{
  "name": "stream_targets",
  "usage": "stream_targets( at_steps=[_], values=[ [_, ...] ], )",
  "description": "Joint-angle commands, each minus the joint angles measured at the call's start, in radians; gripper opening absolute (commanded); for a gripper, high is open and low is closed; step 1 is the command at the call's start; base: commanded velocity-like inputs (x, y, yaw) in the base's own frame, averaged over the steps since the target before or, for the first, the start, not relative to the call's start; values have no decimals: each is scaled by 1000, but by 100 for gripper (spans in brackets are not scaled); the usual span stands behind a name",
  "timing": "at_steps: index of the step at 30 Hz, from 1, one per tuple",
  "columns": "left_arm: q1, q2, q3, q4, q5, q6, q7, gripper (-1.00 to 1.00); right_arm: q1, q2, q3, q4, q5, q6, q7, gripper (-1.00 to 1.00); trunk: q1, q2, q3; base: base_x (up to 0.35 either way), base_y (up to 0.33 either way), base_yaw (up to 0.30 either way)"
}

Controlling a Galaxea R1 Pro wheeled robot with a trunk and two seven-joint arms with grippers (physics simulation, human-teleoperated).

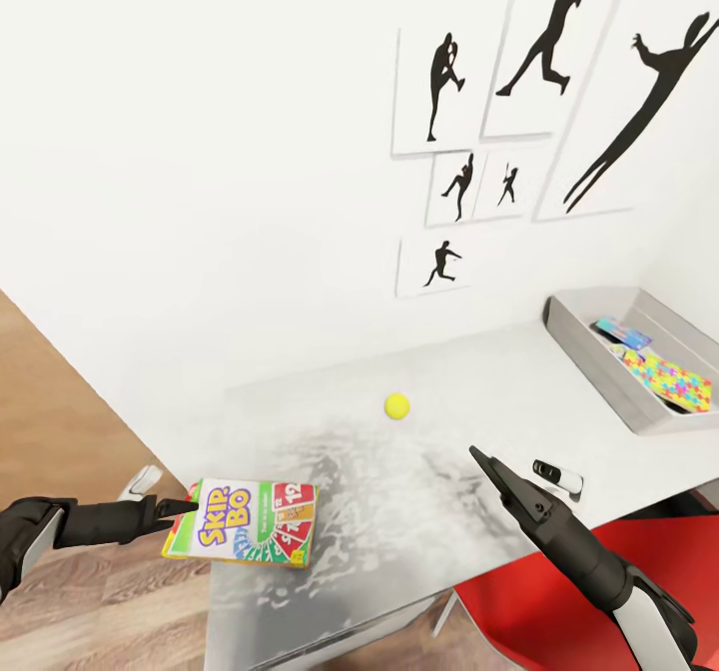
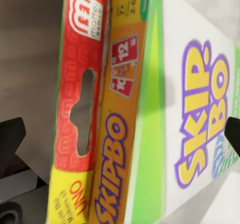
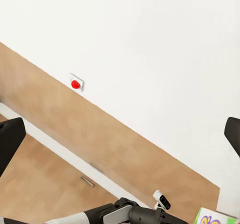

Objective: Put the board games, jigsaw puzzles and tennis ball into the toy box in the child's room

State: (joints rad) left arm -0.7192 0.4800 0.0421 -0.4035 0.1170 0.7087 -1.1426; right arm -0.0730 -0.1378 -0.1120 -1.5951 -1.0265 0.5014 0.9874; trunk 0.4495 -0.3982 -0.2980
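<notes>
- Left hand (image 1: pixel 190 507) at the lower left of the head view is open at the SKIP-BO box (image 1: pixel 245 534), which sits at the near left corner of the counter (image 1: pixel 449 431).
- Left wrist view: same box (image 2: pixel 150 109) up close.
- Right hand (image 1: pixel 479 456), lower right, holds nothing; fingers look spread wide apart in its wrist view.
- Tennis ball (image 1: pixel 396 405) sits mid-counter.
- Toy box (image 1: pixel 589 351) far right, with a jigsaw puzzle (image 1: pixel 674 379) inside.

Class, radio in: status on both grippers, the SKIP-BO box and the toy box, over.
Left gripper open at SKIP-BO box, at table corner. Right gripper open, empty. Tennis ball between box and toy box.
</notes>
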Motion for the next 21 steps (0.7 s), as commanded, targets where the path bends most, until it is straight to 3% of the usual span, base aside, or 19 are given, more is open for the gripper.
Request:
stream_targets(
  at_steps=[1, 21],
  values=[
    [-1, 0, 1, 0, 3, 8, -2, 100, -1, 0, 0, 0, -7, 8, 0, 100, 0, -2, -3, 0, 0, 0],
    [0, -3, 0, 0, 3, 6, -1, 100, -1, 0, 0, 0, -7, 9, 0, 100, 0, -2, -22, 0, 0, 0]
  ],
)
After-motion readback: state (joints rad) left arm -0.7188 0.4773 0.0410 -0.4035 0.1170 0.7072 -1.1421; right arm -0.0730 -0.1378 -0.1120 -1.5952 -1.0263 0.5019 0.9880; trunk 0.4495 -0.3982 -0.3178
